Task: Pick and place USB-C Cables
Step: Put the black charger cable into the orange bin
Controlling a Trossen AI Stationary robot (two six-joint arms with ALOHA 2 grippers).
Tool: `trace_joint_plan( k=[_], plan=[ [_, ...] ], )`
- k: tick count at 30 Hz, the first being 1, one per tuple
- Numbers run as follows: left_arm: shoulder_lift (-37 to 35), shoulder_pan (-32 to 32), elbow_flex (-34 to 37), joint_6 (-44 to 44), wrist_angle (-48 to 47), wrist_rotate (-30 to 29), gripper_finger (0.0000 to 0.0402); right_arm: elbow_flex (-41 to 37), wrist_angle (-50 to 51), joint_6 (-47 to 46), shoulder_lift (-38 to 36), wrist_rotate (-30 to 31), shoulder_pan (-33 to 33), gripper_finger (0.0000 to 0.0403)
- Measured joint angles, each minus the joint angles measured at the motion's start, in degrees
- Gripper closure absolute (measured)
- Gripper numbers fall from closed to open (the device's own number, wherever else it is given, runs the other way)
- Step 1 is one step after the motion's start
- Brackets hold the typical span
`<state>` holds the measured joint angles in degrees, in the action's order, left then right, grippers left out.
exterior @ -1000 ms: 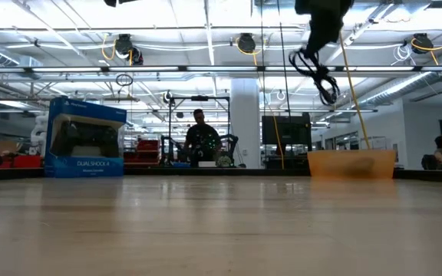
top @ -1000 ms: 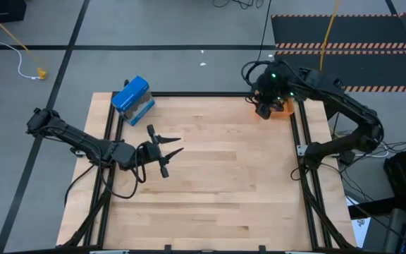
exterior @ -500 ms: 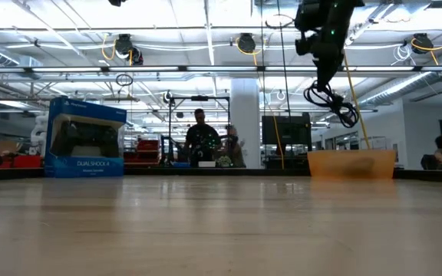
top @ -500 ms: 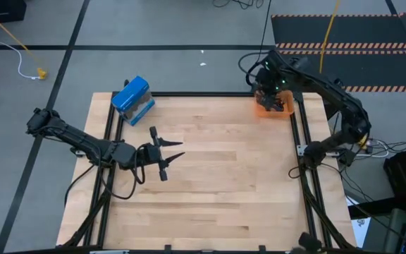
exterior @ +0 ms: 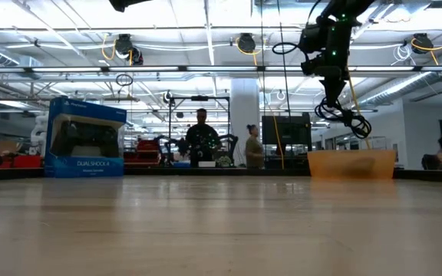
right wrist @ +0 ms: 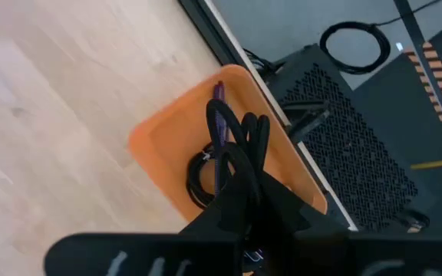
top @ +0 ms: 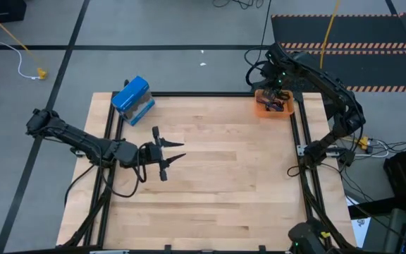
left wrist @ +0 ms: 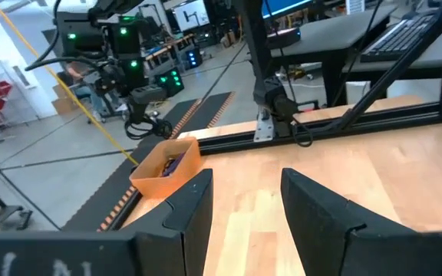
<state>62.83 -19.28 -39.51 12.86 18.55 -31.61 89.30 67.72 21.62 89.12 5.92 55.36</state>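
Note:
My right gripper hovers over the orange bin at the table's far right corner and is shut on a black folded USB-C cable. The cable's loops dangle just above the bin. Inside the bin, the right wrist view shows a purple-blue cable and a black coiled cable lying on the floor. My left gripper waits open above the table's left middle, its fingers pointing toward the right side. My right gripper pinches the black folded cable near its upper end between the two fingers, coming from above and pointing down. The cable is lifted clear. Its loops hang slack below the fingers over the bin's inside.
A blue DualShock box stands at the far left corner of the table. Black rails frame the wooden table. People stand in the room beyond the far edge.
My right gripper has moved toward the table's far right corner, from beside the bin's left rim to over it, and has come down. The black cable has stayed in its hold and swung along, now hanging lower, just above the bin.

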Motion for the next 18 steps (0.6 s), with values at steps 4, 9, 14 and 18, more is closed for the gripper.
trace_joint_plan(
  k=[4,9,14,18],
  plan=[
    [0.0,0.8,0.0,-0.7,-0.1,1.2,0.0245,0.0,0.0,-0.6,0.9,0.0,1.1,0.0397],
    [0.0,1.3,0.0,-1.2,-0.4,1.7,0.0245,0.0,0.0,-1.8,2.7,0.0,1.7,0.0397],
    [0.0,1.3,0.0,-1.4,-0.4,1.7,0.0245,0.0,0.0,-3.2,5.2,0.0,1.7,0.0397],
    [0.0,1.3,0.0,-1.4,-0.4,1.7,0.0245,0.0,-0.2,-4.5,7.4,0.0,1.7,0.0397]
  ],
)
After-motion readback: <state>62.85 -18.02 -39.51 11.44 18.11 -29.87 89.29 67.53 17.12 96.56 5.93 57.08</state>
